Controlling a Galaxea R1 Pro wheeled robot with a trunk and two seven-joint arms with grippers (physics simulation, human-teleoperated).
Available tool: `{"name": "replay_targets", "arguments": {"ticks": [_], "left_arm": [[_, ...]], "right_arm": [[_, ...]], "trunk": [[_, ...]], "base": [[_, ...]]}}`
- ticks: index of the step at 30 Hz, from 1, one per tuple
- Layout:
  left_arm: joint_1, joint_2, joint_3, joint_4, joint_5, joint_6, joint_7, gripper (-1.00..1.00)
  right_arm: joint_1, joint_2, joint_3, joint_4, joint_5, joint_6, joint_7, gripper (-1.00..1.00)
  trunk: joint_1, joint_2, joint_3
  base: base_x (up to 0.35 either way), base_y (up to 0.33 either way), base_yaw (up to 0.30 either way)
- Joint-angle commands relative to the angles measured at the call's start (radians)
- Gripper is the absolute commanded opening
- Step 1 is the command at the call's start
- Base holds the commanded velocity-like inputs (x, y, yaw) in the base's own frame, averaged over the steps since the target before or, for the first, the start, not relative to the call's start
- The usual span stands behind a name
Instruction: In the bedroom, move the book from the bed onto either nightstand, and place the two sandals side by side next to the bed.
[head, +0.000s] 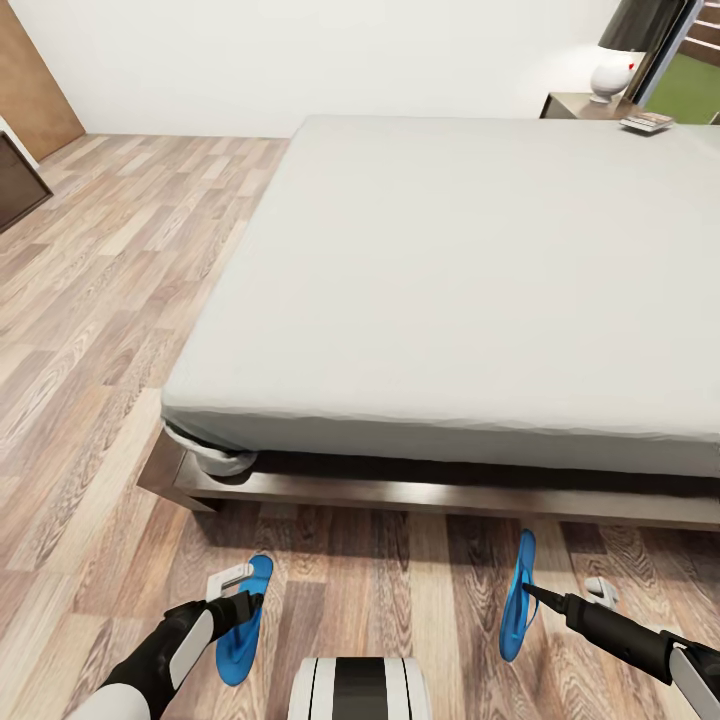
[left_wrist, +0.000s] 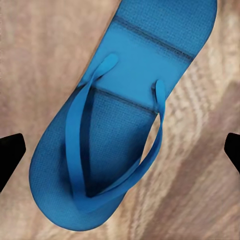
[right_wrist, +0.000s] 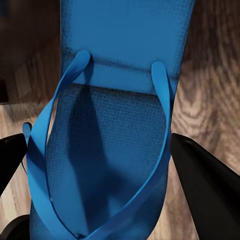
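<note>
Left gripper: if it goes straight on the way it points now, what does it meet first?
Probably the blue sandal lying flat on the wood floor, between the open fingers.

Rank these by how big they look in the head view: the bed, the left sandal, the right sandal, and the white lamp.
1. bed, by far the largest
2. left sandal and right sandal, alike, so not ranked
3. white lamp, smallest, though it stands far away

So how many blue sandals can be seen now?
2. One bright blue flip-flop sandal lies flat on the floor beneath the left tool; the other stands on edge at the right tool.
</note>
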Motion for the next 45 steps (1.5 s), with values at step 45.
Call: {"name": "replay_targets", "arguments": {"ticks": [45], "left_arm": [[0.000,0.113,0.031,0.002,0.007,0.050,-0.581,1.00]], "right_arm": [[0.000,0.012,0.014,0.111,0.356,-0.327,-0.827,-1.00]], "trunk": [[0.000,0.000,-0.001]], "base": [[0.000,0.000,0.000]]}}
